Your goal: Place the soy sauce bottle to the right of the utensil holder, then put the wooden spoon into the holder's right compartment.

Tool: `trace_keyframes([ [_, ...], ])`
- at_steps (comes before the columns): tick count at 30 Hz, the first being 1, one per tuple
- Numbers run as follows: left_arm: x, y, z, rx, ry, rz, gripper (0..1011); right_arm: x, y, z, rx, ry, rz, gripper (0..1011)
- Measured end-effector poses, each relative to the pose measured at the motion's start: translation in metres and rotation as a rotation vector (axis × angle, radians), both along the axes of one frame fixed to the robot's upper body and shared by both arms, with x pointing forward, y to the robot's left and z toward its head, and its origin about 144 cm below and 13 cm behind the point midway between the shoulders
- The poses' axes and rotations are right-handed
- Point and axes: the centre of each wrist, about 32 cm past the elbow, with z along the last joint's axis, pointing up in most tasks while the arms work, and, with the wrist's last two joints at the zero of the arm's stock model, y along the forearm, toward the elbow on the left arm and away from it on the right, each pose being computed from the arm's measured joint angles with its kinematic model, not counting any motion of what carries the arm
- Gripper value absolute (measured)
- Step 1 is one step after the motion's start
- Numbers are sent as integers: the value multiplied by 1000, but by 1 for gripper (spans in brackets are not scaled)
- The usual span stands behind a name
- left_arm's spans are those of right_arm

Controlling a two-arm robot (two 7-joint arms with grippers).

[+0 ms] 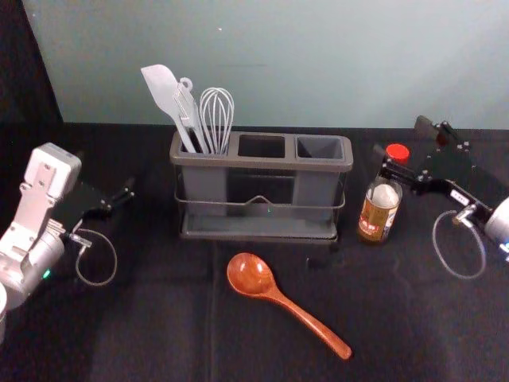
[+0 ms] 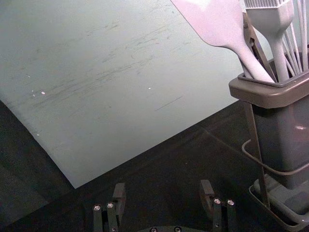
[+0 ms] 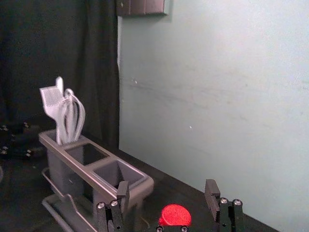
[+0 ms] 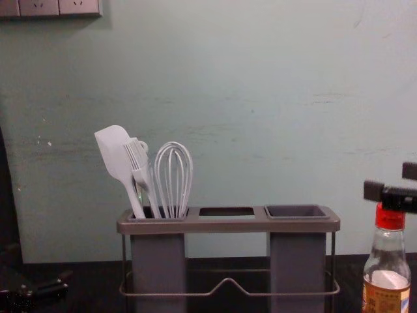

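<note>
In the head view my right gripper [image 1: 404, 148] is at the red cap of the soy sauce bottle [image 1: 378, 211], right of the utensil holder [image 1: 262, 235]. Its fingers stand apart in the right wrist view, where the gripper [image 3: 168, 195] has the bottle's red cap [image 3: 175, 215] low between its sides. The chest view has the gripper [image 4: 392, 182] level with the cap's top and above it. The wooden spoon [image 1: 298, 310] lies in front of the holder, bowl toward the back left. My left gripper [image 1: 119, 195] is left of the holder, open and empty in its wrist view [image 2: 161, 195].
A white spatula [image 4: 114, 156], a brush [image 4: 140, 166] and a whisk [image 4: 173, 179] stand in the holder's left compartment. A pale wall [image 1: 302, 64] rises behind the dark-covered table [image 1: 151, 318]. The right compartment [image 1: 320, 148] is empty.
</note>
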Motion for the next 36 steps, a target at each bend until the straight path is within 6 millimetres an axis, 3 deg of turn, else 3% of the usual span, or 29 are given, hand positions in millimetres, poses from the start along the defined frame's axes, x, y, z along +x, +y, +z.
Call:
trace_keyframes([
  [9, 0, 0, 0, 0, 0, 0, 1005, -34, 2, 32, -1, -29, 58, 1003],
  [19, 0, 0, 0, 0, 0, 0, 1005, -51, 20, 47, -33, 33, 208, 1003],
  [25, 0, 0, 0, 0, 0, 0, 1005, -51, 51, 50, -111, 114, 334, 1003],
  [36, 0, 0, 0, 0, 0, 0, 1005, -44, 105, 52, -319, 336, 310, 1003],
])
